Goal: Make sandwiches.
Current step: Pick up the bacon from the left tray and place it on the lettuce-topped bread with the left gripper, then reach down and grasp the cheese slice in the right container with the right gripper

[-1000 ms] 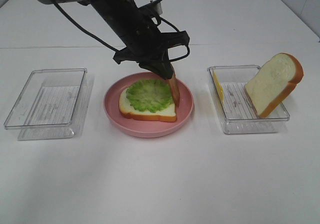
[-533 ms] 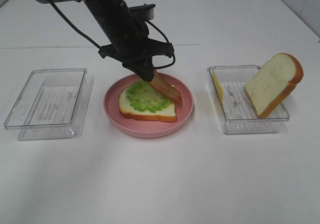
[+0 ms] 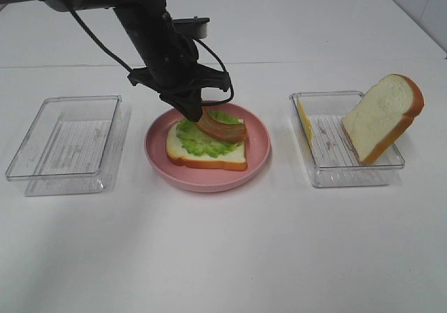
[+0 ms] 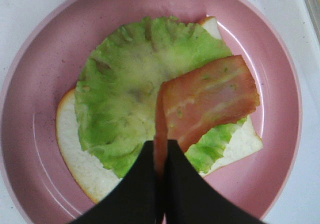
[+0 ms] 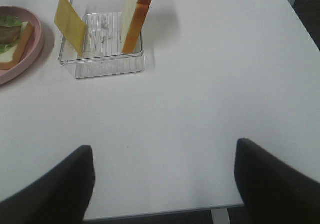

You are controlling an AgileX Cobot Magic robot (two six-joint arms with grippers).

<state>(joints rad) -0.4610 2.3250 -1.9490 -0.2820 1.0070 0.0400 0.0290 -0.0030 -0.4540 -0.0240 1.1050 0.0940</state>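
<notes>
Left pincer pinched the brown meat strip draped over ruffled green lettuce on square white bread, while yellow cheese square and second bread slice sat unused in the clear plastic tray on the right.

A square white bread slice with an orange-brown crust lies flat just below the left tool. Ruffled green lettuce lies flat over most of it. The reddish-brown meat strip is pinched at one end in the tool's closed jaws, and it bends down so its free end rests on the lettuce. Well apart from that tool, a second bread slice stands tilted on its crust edge. A yellow cheese square leans upright between that slice and the tool.
</notes>
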